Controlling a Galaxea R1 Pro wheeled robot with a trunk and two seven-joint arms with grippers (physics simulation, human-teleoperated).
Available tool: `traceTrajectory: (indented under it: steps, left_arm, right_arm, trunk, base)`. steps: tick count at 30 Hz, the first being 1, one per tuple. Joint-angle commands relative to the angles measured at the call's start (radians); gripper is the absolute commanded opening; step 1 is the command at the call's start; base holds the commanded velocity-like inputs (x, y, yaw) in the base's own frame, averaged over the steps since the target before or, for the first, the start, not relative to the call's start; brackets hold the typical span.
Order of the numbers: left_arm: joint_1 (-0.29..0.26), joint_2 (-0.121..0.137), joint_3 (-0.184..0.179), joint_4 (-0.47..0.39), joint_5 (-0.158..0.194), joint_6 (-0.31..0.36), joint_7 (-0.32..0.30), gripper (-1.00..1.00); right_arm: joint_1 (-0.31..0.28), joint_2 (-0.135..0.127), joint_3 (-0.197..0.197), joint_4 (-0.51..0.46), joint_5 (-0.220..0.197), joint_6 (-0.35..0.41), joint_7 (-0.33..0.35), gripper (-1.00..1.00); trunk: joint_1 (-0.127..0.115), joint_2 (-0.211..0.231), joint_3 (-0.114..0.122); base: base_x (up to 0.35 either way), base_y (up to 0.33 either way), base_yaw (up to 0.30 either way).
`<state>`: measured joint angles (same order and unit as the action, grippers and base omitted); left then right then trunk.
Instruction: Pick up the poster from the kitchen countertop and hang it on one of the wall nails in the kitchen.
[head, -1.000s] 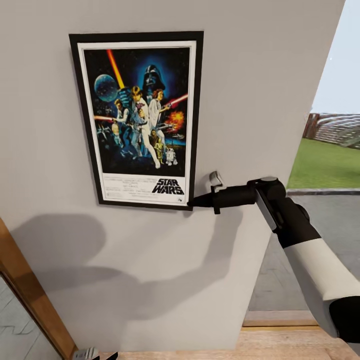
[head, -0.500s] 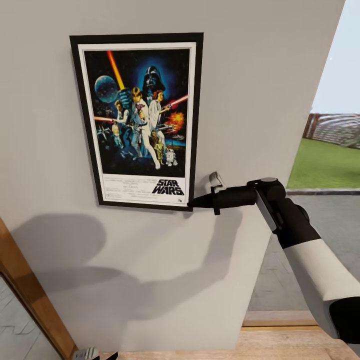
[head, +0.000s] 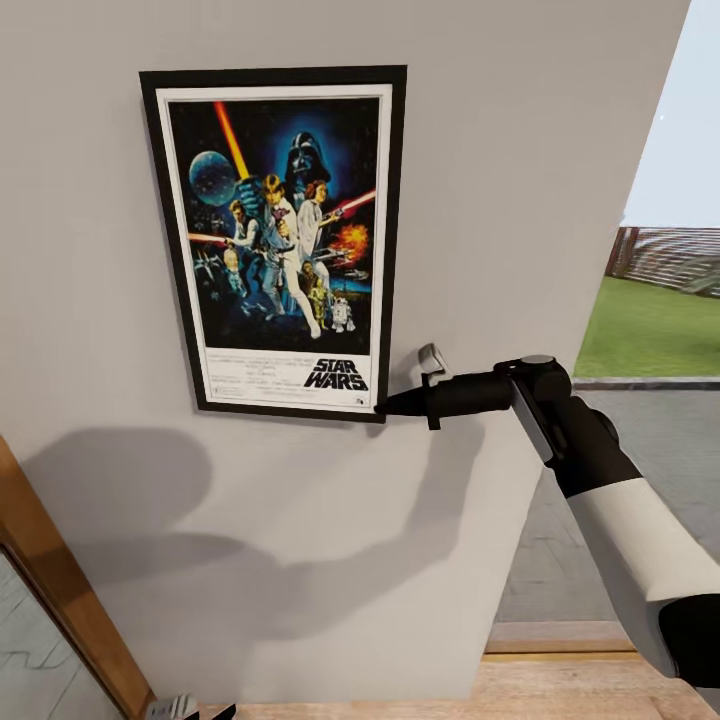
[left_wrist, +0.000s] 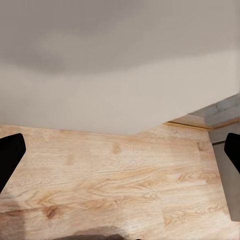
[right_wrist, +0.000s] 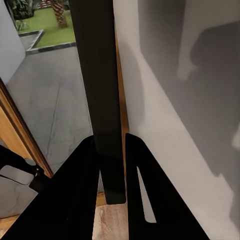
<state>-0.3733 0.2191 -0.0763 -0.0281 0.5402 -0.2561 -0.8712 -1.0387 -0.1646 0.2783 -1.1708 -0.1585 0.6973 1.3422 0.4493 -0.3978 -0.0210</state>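
Observation:
The poster (head: 280, 240), an upright Star Wars print in a black frame, is held up in front of the grey wall (head: 500, 150). My right gripper (head: 384, 405) is shut on its lower right corner, the arm reaching in from the right. In the right wrist view the frame's black edge (right_wrist: 97, 90) runs between the two fingers (right_wrist: 75, 200), close beside the wall. My left gripper (left_wrist: 120, 152) hangs low and open over wooden floor (left_wrist: 110, 185), and its tip shows at the bottom edge of the head view (head: 185, 708). The kitchen countertop is out of view. The wall nails are hidden.
A wooden door frame (head: 60, 600) slants up at the lower left. Right of the wall's end there is an opening onto grey paving (head: 650, 450) and grass (head: 650, 330). Light wooden floor (head: 560, 690) runs along the wall's foot.

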Motion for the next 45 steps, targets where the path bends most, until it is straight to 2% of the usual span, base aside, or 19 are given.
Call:
traceTrajectory:
  steps: [1,24,45]
  left_arm:
    - [-0.001,0.0,-0.008,0.001,0.006,-0.006,-0.002,1.0]
    - [-0.001,0.0,-0.008,0.001,0.006,-0.006,-0.002,1.0]
    - [-0.001,0.0,-0.008,0.001,0.006,-0.006,-0.002,1.0]
  right_arm:
    - [-0.001,-0.001,0.002,0.0,-0.009,0.011,0.0,-1.0]
    - [-0.001,-0.001,0.002,0.0,-0.009,0.011,0.0,-1.0]
    - [-0.001,-0.001,0.002,0.0,-0.009,0.011,0.0,-1.0]
  trunk:
    - [0.001,-0.002,-0.002]
    - [0.001,-0.002,-0.002]
    - [0.001,-0.002,-0.002]
  base:
    - [0.0,0.0,0.0]
    - [0.0,0.001,0.0]
    - [0.0,0.082,0.0]
